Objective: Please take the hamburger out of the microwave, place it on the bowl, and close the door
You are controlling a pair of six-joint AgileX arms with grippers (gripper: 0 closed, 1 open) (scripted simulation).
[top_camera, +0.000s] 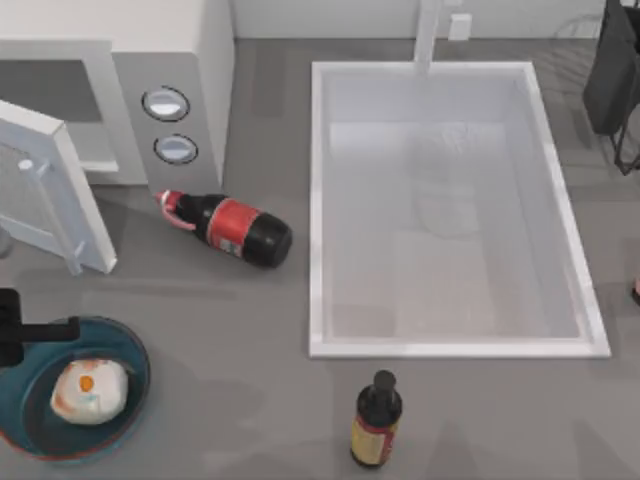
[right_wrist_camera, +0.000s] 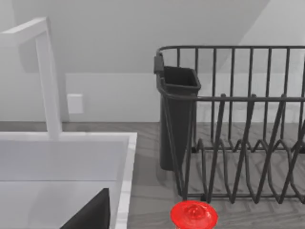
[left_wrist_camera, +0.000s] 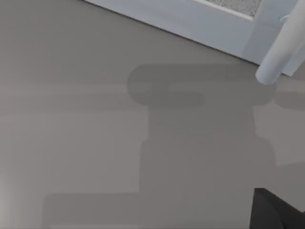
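Dark sauce bottle [top_camera: 377, 420] w/ yellow-red label stands at the table's near edge, in front of the sink [top_camera: 318, 210]. Hamburger [top_camera: 90, 390]: pale cream lump, orange spot on top, brownish edges; sits inside the teal bowl [top_camera: 135, 350] at near left, much smaller than it. Left gripper [top_camera: 35, 335] is dark, at the bowl's far-left rim, apart from the burger; can't tell if clenched or released. Microwave [top_camera: 200, 70] at far left, door [top_camera: 50, 190] swung open, cavity looks bare. Cola bottle [top_camera: 235, 228] lies on its side just beside the microwave. Sink holds nothing. Right wrist view: black dish rack [right_wrist_camera: 248, 143], its cutlery cup [right_wrist_camera: 176, 114], faucet [right_wrist_camera: 47, 76], a red cap [right_wrist_camera: 194, 214].
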